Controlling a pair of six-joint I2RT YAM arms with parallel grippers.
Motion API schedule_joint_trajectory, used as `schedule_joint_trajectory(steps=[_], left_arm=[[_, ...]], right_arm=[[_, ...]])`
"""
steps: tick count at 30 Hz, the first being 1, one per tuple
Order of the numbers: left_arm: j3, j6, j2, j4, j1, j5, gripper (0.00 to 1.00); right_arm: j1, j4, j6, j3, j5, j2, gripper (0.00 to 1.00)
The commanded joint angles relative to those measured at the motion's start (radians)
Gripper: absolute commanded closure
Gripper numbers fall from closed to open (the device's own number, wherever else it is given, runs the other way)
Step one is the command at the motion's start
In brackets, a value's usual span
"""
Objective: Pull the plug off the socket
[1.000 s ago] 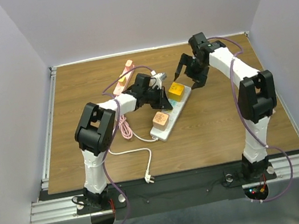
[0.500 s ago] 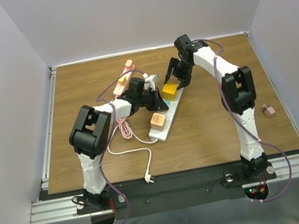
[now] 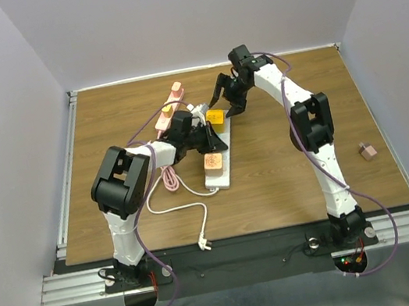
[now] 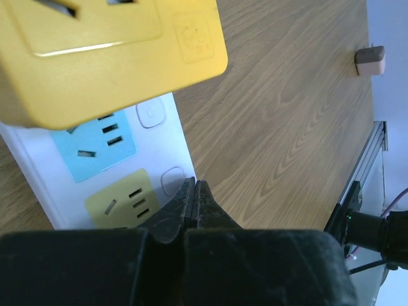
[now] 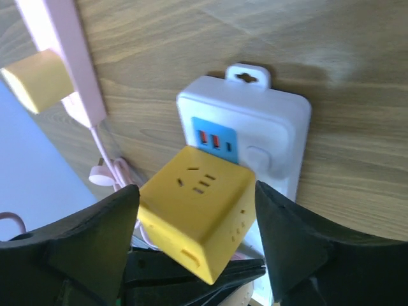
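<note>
From above, the socket [image 3: 216, 153] lies mid-table at a slant, the yellow cube plug [image 3: 216, 118] seated at its far end. The right gripper [image 3: 226, 102] reaches in with fingers spread around that cube; the left gripper [image 3: 213, 142] presses on the strip beside it.

Left wrist: the left gripper's [image 4: 194, 197] fingertips are pinched together on the socket [image 4: 95, 153], holding nothing, just bracing.

Right wrist: the right gripper [image 5: 196, 217] is wide open, straddling the plug [image 5: 196, 209], not yet clamped. This looks like the grasp step; next it needs closing, then a straight pull.

Socket's [image 4: 95, 185] near end in front of left pincer [image 4: 193, 207].
</note>
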Motion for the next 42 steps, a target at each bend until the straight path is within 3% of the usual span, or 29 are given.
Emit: schedule_joint_trajectory(steps=[1,7,11,12,16,18,21,32,42], left_arm=[[-0.06,-0.009,-0.018,0.021,0.02,0.021,1.0],[-0.113,-0.026,-0.049,0.064,0.04,0.028,1.0],[-0.109,-0.039,-0.035,0.09,0.04,0.042,1.0],[-0.109,-0.045,-0.032,0.096,0.04,0.042,1.0],[-0.106,-0.049,-0.012,0.114,0.04,0.05,1.0],[-0.098,-0.05,0.005,0.119,0.04,0.06,1.0],[-0.095,-0.052,0.017,0.134,0.041,0.079,1.0],[-0.038,-0.059,0.075,0.153,0.069,0.149,1.0],[-0.038,-0.073,0.098,0.162,0.081,0.168,1.0]], right_arm=[[0.006,0.019,-0.042,-0.037,0.009,-0.062,0.18],[0.032,-0.051,-0.077,-0.117,0.228,-0.178,0.04],[0.033,-0.048,0.012,-0.253,0.556,-0.357,0.01],[0.033,-0.044,0.021,-0.27,0.578,-0.383,0.0],[0.041,-0.044,-0.086,-0.31,0.474,-0.449,0.0],[0.088,-0.053,-0.166,-0.375,0.385,-0.484,0.0],[0.222,-0.056,-0.2,-0.483,0.425,-0.55,0.0],[0.519,-0.045,0.006,-0.675,0.604,-0.696,0.0],[0.567,0.022,0.112,-0.699,0.731,-0.609,0.0]])
